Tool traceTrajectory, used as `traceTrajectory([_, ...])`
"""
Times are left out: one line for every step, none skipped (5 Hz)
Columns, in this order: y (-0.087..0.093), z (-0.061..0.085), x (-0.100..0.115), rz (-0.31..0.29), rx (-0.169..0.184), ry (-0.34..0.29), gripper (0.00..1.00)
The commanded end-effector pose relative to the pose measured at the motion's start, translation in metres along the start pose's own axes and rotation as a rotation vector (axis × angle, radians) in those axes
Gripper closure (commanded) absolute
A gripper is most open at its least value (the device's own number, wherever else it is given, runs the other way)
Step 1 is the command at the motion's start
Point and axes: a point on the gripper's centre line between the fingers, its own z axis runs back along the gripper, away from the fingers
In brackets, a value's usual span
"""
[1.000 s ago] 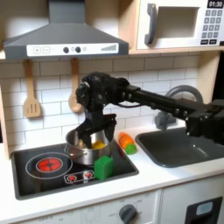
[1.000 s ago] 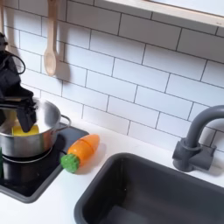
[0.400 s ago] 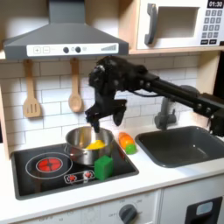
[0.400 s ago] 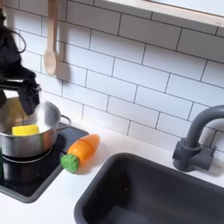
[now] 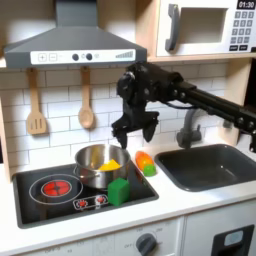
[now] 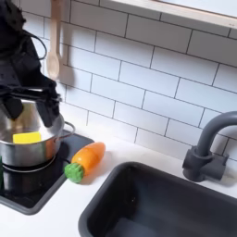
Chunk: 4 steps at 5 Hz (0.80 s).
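A flat yellow rectangular block (image 6: pixel 27 138) is lying inside a round shiny steel pot (image 6: pixel 28 151), resting against the inner wall on the second exterior view's left. The pot is sitting upright on the black stovetop's right burner. In the first exterior view the yellow block (image 5: pixel 109 165) is showing at the pot's (image 5: pixel 99 167) right inner side.

Pot (image 5: pixel 100 166) rim, carrot (image 6: pixel 86 160) crowd stovetop (image 5: pixel 45 190) right.
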Motion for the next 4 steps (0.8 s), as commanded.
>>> traceTrajectory([-0.029, -0.014, -0.007, -0.054, 0.014, 0.020, 0.00])
traceTrajectory([-0.046, -0.028, -0.011, -0.080, 0.009, 0.040, 0.00])
traceTrajectory([-0.058, -0.039, -0.008, -0.098, 0.004, 0.053, 0.00])
traceTrajectory([-0.063, -0.049, -0.008, -0.099, 0.007, 0.040, 0.00])
